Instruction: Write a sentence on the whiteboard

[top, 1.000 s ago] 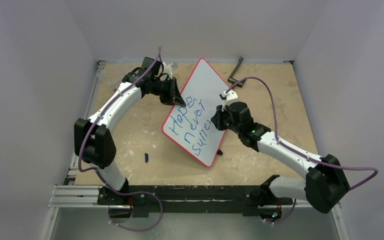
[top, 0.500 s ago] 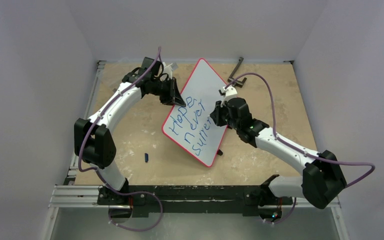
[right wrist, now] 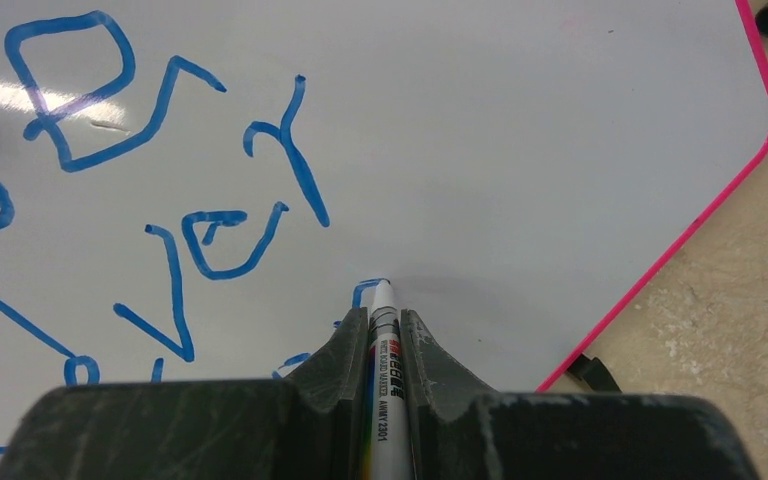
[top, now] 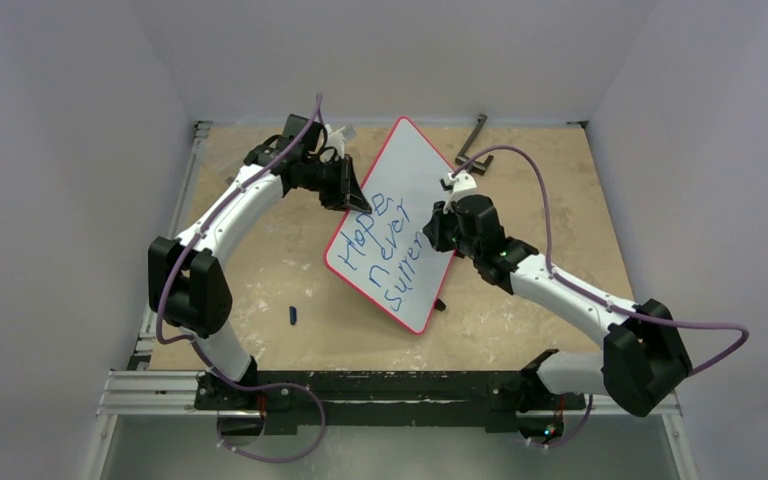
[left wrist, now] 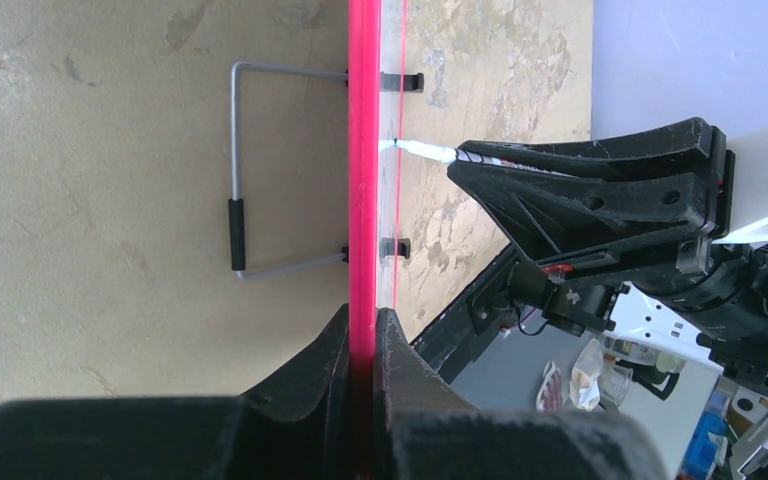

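as the right claw (right wrist: 381, 320) grips a marker (right wrist: 384, 400), the whiteboard (right wrist: 520, 130) touches it.

The white-and-black left arm (top: 222, 215) reaches forward with its elbow bent outward. The black left gripper (left wrist: 362, 325) has its jaws pinched on the red rim of the large white whiteboard (left wrist: 364, 150). The matching right arm (top: 560, 290) stretches diagonally inward, its wrist seemingly pitched downward. The right gripper (right wrist: 385, 315) has its jaws clamped on a white marker pen (right wrist: 381, 400).
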Available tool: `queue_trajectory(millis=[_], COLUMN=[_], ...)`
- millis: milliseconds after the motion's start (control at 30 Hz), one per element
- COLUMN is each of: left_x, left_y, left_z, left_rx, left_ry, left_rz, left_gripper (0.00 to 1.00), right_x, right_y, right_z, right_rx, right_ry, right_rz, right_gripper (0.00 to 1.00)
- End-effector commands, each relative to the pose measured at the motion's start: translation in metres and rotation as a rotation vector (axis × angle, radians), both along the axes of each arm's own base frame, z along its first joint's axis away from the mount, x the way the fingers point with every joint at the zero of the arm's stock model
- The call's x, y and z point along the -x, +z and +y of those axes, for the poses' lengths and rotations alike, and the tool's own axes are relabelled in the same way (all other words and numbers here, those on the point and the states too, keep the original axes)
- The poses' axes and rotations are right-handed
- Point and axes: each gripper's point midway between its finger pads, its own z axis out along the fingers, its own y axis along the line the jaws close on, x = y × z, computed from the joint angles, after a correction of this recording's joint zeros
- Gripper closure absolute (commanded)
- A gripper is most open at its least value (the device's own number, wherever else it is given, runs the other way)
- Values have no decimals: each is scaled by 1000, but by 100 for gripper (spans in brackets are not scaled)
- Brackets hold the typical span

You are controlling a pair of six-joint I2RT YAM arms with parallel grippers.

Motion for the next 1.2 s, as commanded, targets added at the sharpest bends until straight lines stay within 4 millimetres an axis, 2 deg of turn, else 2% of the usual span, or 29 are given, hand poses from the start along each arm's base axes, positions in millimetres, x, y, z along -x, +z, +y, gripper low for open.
queue_trajectory(millis=[0, 433, 600, 900, 1167], left_x=[-9, -8, -8, -8, -8], left_y=[19, 21, 20, 20, 20], left_z=[12, 12, 12, 12, 12], left_rx=[-28, -26, -27, -26, -26], left_ry=[50, 51, 51, 49, 50], left_rz=[-100, -103, -102, -102, -101], left_gripper=[100, 100, 100, 100, 100], right_x=[6, 18, 17, 6, -12], right_y=[-12, -23, -14, 30, 29], right_z=[-3, -11, -14, -18, -20], right_rx=[6, 10, 17, -34, -22], right_ry=[3, -4, -11, -38, -54], right_rz=[33, 53, 38, -87, -81], right_gripper=[100, 100, 100, 100, 100])
